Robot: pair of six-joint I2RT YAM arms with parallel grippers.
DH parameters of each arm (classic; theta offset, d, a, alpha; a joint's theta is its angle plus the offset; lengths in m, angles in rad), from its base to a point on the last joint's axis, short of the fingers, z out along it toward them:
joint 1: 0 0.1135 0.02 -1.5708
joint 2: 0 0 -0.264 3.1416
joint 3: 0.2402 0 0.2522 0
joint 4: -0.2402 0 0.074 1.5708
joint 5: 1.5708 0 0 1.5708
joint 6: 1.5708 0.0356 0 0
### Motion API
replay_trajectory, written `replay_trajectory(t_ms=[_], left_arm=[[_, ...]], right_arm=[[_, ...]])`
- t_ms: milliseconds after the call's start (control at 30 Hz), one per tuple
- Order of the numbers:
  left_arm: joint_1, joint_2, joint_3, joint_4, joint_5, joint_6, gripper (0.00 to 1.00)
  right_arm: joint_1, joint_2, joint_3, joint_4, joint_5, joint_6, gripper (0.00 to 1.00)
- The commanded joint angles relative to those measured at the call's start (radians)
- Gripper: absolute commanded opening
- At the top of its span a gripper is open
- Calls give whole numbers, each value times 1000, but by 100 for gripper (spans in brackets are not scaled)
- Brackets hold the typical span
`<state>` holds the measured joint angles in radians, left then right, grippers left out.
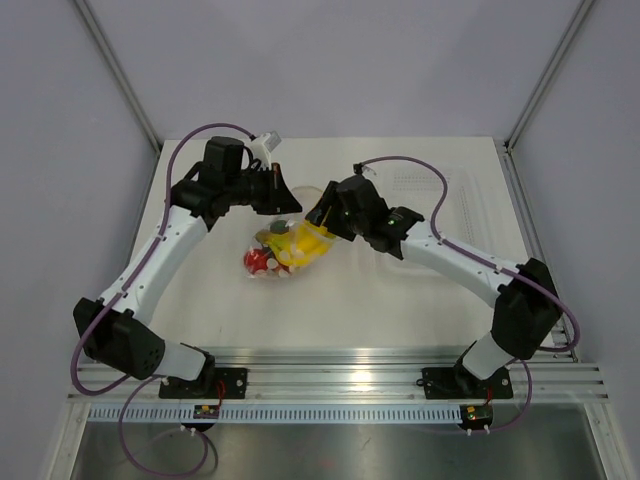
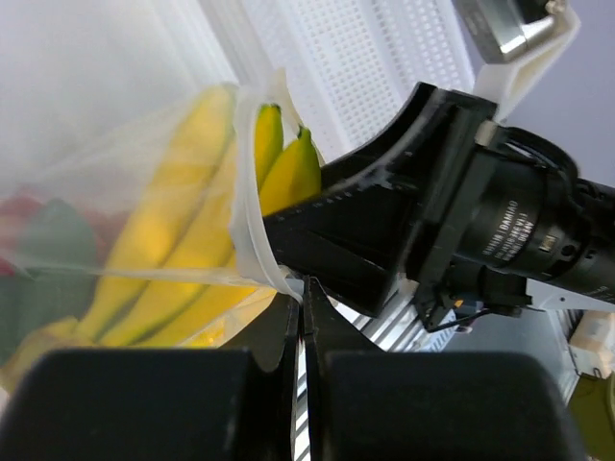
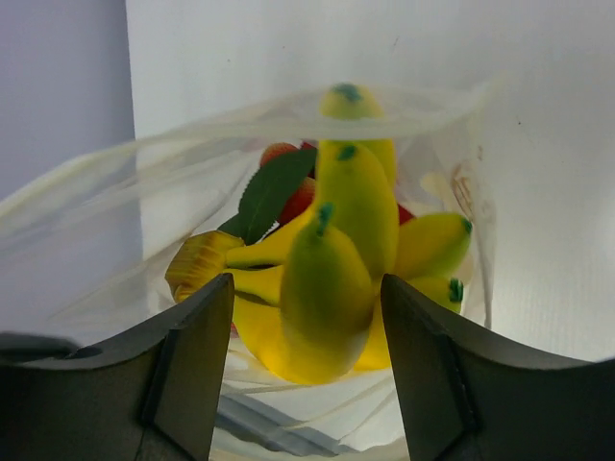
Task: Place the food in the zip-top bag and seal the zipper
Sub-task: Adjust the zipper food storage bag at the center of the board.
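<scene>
The bunch of yellow bananas [image 1: 300, 245] lies mostly inside the clear zip-top bag [image 1: 272, 268], with the red strawberries [image 1: 257, 262] deeper in. My left gripper [image 1: 283, 208] is shut on the bag's zipper edge [image 2: 252, 230] and holds the mouth up; in the left wrist view [image 2: 306, 288] the bananas [image 2: 192, 259] show through the film. My right gripper [image 1: 320, 222] is open at the bag's mouth. In the right wrist view [image 3: 306, 293] its fingers [image 3: 192, 365] stand apart on either side of the bananas [image 3: 336, 259], with gaps. The strawberries [image 3: 300, 199] and a green leaf [image 3: 274, 187] lie behind.
A clear rigid tray [image 1: 440, 185] with a dotted surface lies at the back right of the white table [image 1: 400, 310]. Grey walls enclose the table on three sides. The arms' bases sit on the rail at the near edge.
</scene>
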<state>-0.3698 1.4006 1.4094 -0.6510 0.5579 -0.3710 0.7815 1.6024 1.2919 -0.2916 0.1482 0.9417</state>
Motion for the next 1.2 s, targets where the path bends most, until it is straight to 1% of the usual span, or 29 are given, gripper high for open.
replay_trajectory(t_ms=[0,167,300,333,433,500,600,800,867,967,1000,1067,1100,1167], left_arm=[[14,6,66,86,112,-37,0],[20,24,53,100,166,-54,0],[20,37,39,117,203,-63,0],[20,38,37,117,212,-65,0],[19,40,36,117,221,-57,0],[20,47,36,111,223,-55,0],[20,63,30,111,231,-51,0],[20,70,16,113,232,-49,0],[20,71,16,108,232,-45,0],[19,67,20,99,234,-36,0],[20,66,22,99,231,-34,0],[20,63,22,90,234,-28,0],[20,63,23,85,234,-20,0],[20,63,25,67,235,-6,0]], right_arm=[[-8,-137,40,-61,54,-90,69],[-21,-254,46,-103,131,-135,68],[-59,-315,49,-155,171,-197,63],[-97,-311,49,-170,162,-210,59],[-161,-280,58,-244,113,-273,52],[-179,-248,70,-273,58,-313,53],[-182,-204,93,-291,-10,-319,55],[-182,-156,41,-221,-113,-307,56],[-182,-134,41,-222,-110,-302,55],[-182,-98,47,-210,-88,-299,47],[-182,-78,52,-211,-76,-299,37],[-182,-59,70,-210,-65,-299,27],[-182,-46,76,-215,-52,-299,16],[-182,-36,96,-218,-47,-302,4]])
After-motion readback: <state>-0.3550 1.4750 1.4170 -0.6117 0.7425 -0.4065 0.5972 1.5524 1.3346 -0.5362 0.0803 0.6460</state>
